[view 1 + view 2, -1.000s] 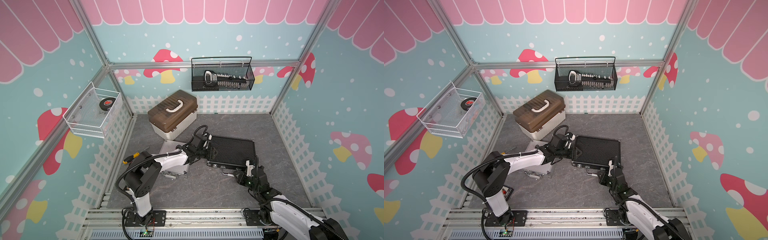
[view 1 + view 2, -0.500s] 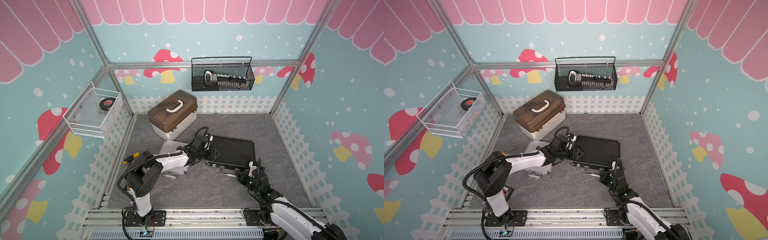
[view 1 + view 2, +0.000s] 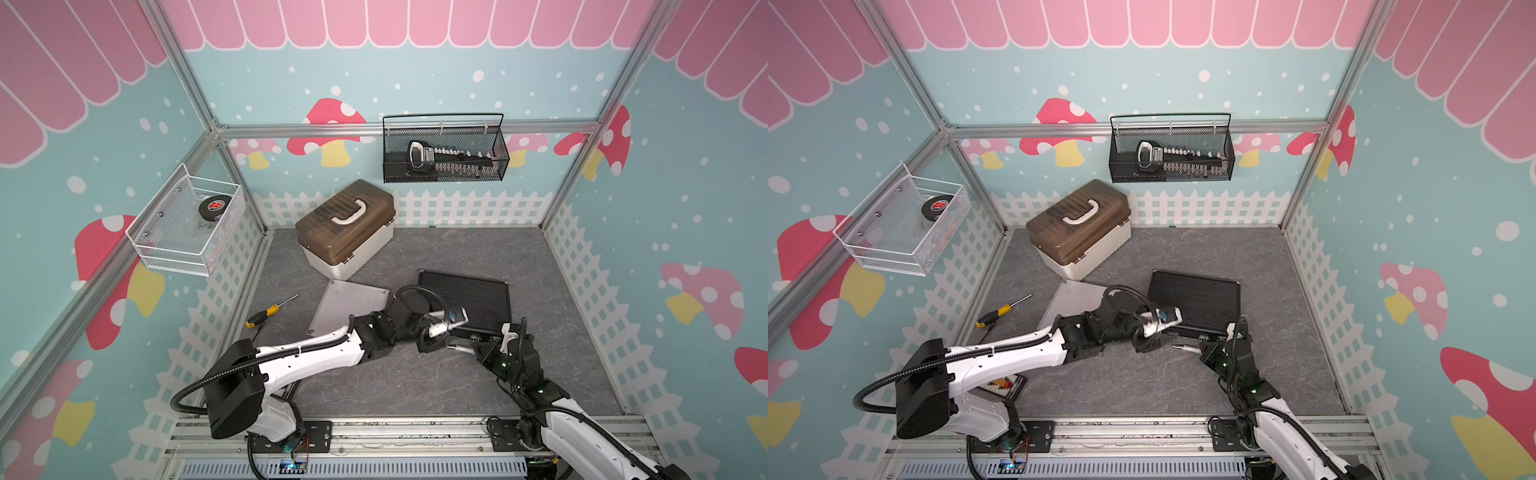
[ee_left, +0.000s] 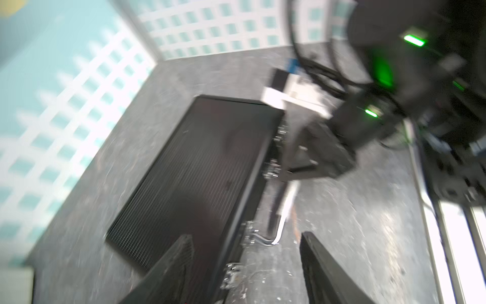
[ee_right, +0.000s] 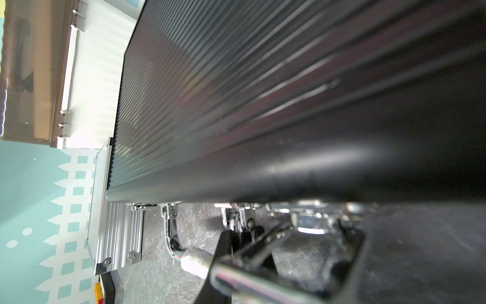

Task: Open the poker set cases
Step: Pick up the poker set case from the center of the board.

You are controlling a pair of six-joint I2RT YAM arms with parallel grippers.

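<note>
In both top views the black poker set case [image 3: 465, 301] [image 3: 1196, 303] lies flat and closed, with the smaller silver case [image 3: 347, 305] [image 3: 1073, 301] to its left, partly under my left arm. My left gripper [image 3: 432, 343] [image 3: 1144, 343] [image 4: 242, 252] hangs open over the black case's [image 4: 200, 168] front left corner, one finger above the lid and one above the floor, holding nothing. My right gripper [image 3: 484, 347] [image 3: 1210, 347] [image 5: 244, 231] is shut, its tips against a chrome latch [image 5: 242, 218] on the front edge. The taped chrome handle [image 5: 194, 260] [image 4: 284, 210] lies across its fingers.
A cream box with a brown lid [image 3: 345, 228] stands behind the cases. A yellow-handled screwdriver [image 3: 270, 311] lies at the left. A black wire basket [image 3: 444, 149] hangs on the back wall and a white mesh basket [image 3: 187, 224] on the left wall.
My left gripper has swung from the black case's left side round to its front left corner and opened wider. My right gripper has shut at the front edge.
</note>
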